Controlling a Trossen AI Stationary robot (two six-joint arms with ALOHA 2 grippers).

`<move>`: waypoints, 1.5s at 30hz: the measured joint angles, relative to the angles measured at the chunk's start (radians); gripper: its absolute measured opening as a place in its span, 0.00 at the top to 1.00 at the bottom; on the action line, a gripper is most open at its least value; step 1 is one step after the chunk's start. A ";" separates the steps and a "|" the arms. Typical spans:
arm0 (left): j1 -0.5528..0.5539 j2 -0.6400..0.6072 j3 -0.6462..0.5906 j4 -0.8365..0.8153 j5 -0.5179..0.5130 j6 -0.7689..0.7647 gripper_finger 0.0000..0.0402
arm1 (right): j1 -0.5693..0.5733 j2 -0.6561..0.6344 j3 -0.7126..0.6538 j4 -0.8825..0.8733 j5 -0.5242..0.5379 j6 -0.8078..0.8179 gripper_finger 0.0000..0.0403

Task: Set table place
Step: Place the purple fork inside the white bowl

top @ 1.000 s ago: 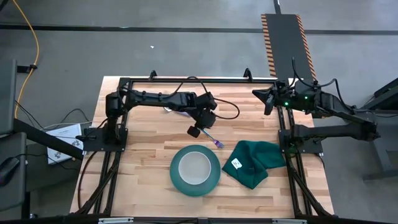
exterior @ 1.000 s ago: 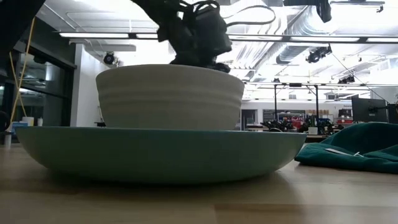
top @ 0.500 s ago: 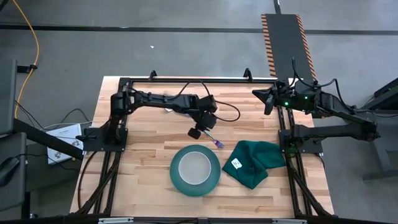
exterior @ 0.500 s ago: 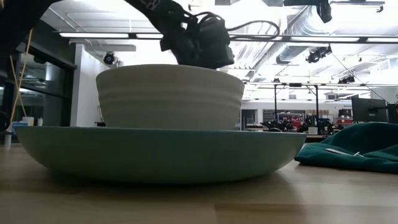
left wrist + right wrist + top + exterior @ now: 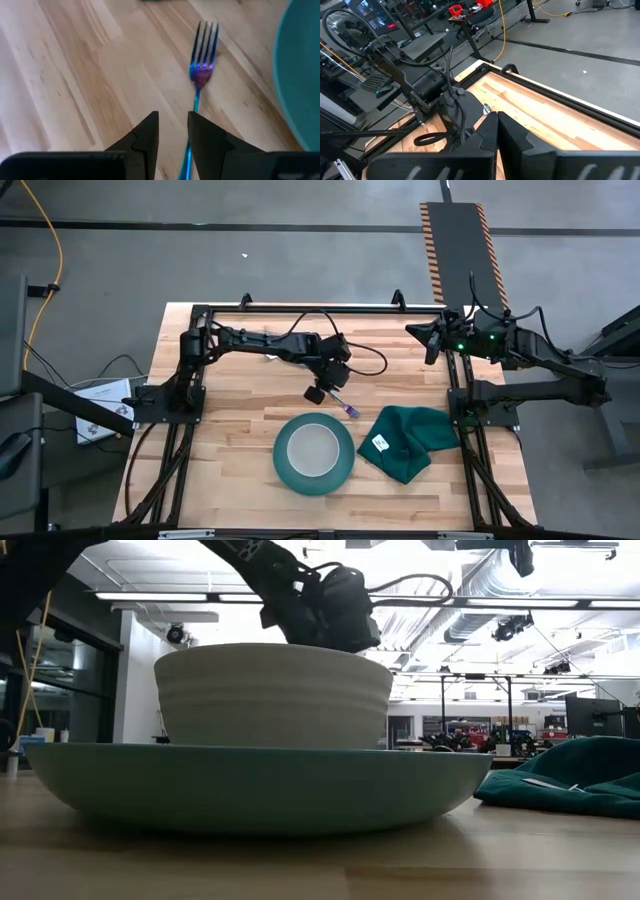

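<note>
The teal plate (image 5: 284, 467) lies at the table's near middle with the white bowl (image 5: 313, 447) standing in it; both fill the low view (image 5: 270, 695). The fork (image 5: 347, 408) lies flat on the wood just beyond the plate, tines toward the cloth; it also shows in the left wrist view (image 5: 202, 60). My left gripper (image 5: 316, 391) hovers over the fork's handle end, fingers (image 5: 148, 136) a little apart, the handle passing under one finger. My right gripper (image 5: 431, 340) waits shut at the far right. The spoon does not show plainly.
A dark green cloth (image 5: 408, 442) with a white tag lies right of the plate. The black frame (image 5: 320, 308) runs along the far edge and down both sides. Bare wood (image 5: 230, 450) lies left of the plate.
My left arm has lowered its gripper a little, staying near the fork's handle end. The fork, plate and bowl have not moved.
</note>
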 joint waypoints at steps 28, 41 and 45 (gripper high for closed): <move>-0.019 0.061 0.000 0.013 0.047 -0.043 0.77 | 0.000 0.000 0.000 0.000 -0.002 -0.001 1.00; -0.019 0.061 0.000 0.009 0.035 -0.044 0.77 | 0.000 0.000 0.000 -0.001 -0.010 -0.004 1.00; -0.019 0.077 -0.001 -0.012 0.028 -0.055 0.77 | 0.000 0.000 0.000 -0.002 -0.016 -0.004 1.00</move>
